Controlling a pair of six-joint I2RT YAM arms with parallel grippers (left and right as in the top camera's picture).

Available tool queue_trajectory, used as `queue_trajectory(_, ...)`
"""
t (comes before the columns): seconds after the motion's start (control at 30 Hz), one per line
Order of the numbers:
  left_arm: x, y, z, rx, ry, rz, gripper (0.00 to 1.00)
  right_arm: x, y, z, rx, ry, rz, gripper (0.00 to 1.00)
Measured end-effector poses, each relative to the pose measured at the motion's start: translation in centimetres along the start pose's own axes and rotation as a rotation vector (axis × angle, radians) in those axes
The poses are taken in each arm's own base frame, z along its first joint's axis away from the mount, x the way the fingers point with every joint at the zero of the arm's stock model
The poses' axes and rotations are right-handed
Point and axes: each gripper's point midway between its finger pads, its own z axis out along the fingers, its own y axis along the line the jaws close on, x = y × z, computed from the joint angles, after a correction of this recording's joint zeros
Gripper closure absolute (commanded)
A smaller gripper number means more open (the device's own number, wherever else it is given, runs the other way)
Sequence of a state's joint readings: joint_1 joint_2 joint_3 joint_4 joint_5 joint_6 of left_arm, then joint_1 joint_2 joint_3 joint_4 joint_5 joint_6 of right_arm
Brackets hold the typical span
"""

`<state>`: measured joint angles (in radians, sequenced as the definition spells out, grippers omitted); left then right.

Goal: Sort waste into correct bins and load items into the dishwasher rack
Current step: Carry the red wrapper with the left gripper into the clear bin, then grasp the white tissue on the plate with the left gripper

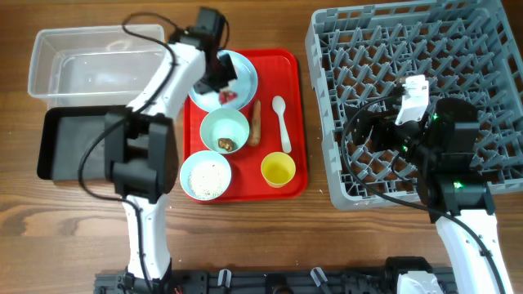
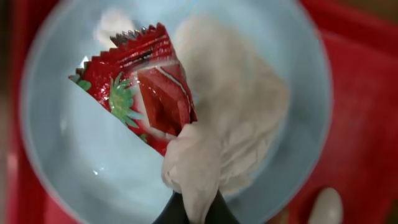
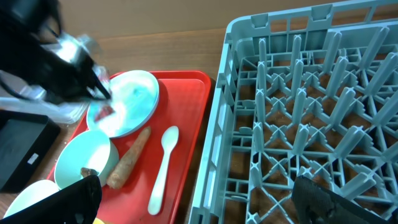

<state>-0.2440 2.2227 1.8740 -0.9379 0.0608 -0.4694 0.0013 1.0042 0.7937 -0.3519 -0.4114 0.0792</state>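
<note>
Overhead: nothing binned or racked yet. No waste visible in clear tub [image 1: 82,61] or black tray [image 1: 69,147], no dishes in dishwasher rack [image 1: 409,49]. Plate [image 1: 245,73], pale green bowl [image 1: 221,124], rice bowl [image 1: 205,175], yellow cup [image 1: 278,170], spoon [image 1: 282,122] and orange stick [image 1: 255,122] all on the red serving tray [image 1: 298,106].

Left wrist: left end effector [image 2: 196,214] clamped on crumpled white paper [image 2: 236,106] on the plate, touching the red wrapper [image 2: 143,93]. Probably the first sorting step.

Right wrist: right end effector [image 3: 196,193] spread apart, empty, over the rack.

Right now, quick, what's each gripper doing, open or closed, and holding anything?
Left gripper: closed on the crumpled white napkin on the light blue plate.
Right gripper: open, empty, over the dishwasher rack.
</note>
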Motion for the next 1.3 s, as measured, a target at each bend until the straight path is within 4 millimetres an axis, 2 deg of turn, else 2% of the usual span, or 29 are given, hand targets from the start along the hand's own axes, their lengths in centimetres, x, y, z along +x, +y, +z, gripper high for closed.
queue_trajectory(0.07,-2.2,-0.1,-3.6,0.038,-0.08,-0.004,0.96,0.0,0.0,0.0,0.0,0.0,0.0,0.0)
queue_trajectory(0.13,-4.4,0.6,-8.5,0.077,-0.181,-0.028,0.96,0.0,0.0,0.0,0.0,0.0,0.0,0.0)
queue_trajectory(0.17,-5.4,1.5,-11.2,0.088,-0.232,-0.048,0.96,0.0,0.0,0.0,0.0,0.0,0.0,0.0)
queue_trajectory(0.23,-6.7,3.6,-14.4,0.087,-0.293,-0.091,0.96,0.0,0.0,0.0,0.0,0.0,0.0,0.0)
queue_trajectory(0.27,-7.3,5.5,-15.5,0.074,-0.311,-0.128,0.96,0.0,0.0,0.0,0.0,0.0,0.0,0.0)
queue_trajectory(0.37,-8.4,9.7,-15.3,0.03,-0.309,-0.208,0.93,0.0,0.0,0.0,0.0,0.001,0.0,0.0)
queue_trajectory(0.4,-8.8,11.4,-15.0,0.011,-0.307,-0.239,0.8,0.0,0.0,0.0,0.0,0.0,0.0,0.0)
queue_trajectory(0.47,-9.1,13.5,-14.3,-0.016,-0.295,-0.271,0.35,0.0,0.0,0.0,0.0,0.001,0.0,0.0)
queue_trajectory(0.5,-9.2,14.2,-13.8,-0.026,-0.288,-0.283,0.2,0.0,0.0,0.0,0.0,0.001,0.0,0.0)
queue_trajectory(0.53,-9.3,14.9,-13.2,-0.036,-0.279,-0.291,0.11,0.0,0.0,0.0,0.0,0.001,0.0,0.0)
queue_trajectory(0.6,-9.7,15.6,-11.7,-0.056,-0.266,-0.3,0.01,0.0,0.0,0.0,0.0,0.001,0.0,0.0)
queue_trajectory(0.7,-10.1,16.2,-8.9,-0.079,-0.245,-0.298,0.0,0.0,0.0,0.0,0.0,0.001,0.0,0.0)
queue_trajectory(0.77,-10.1,16.4,-8.0,-0.085,-0.237,-0.294,0.0,0.1,0.0,0.0,0.0,0.002,0.001,0.0)
queue_trajectory(0.9,-10.2,15.6,-8.2,-0.059,-0.232,-0.209,0.05,0.1,0.0,0.0,0.0,0.003,0.001,0.0)
queue_trajectory(0.97,-10.0,13.9,-9.0,-0.023,-0.235,-0.13,0.05,0.1,0.0,0.0,0.0,0.003,0.002,0.0)
queue_trajectory(1.03,-9.5,11.2,-10.2,0.012,-0.246,-0.048,0.06,0.1,0.0,0.1,0.0,0.006,0.003,0.0)
queue_trajectory(1.1,-8.3,7.2,-11.5,0.053,-0.257,0.057,0.06,0.3,-0.2,0.3,0.001,0.016,0.008,0.0)
queue_trajectory(1.17,-6.4,2.8,-11.3,0.087,-0.236,0.167,0.08,0.6,-0.3,0.5,0.002,0.025,0.022,0.0)
queue_trajectory(1.23,-5.3,0.9,-10.5,0.099,-0.215,0.214,0.09,0.7,-0.3,0.6,0.003,0.032,0.029,0.0)
queue_trajectory(1.3,-4.5,0.1,-9.4,0.098,-0.189,0.234,0.11,0.8,-0.3,0.7,0.003,0.034,0.03,0.0)
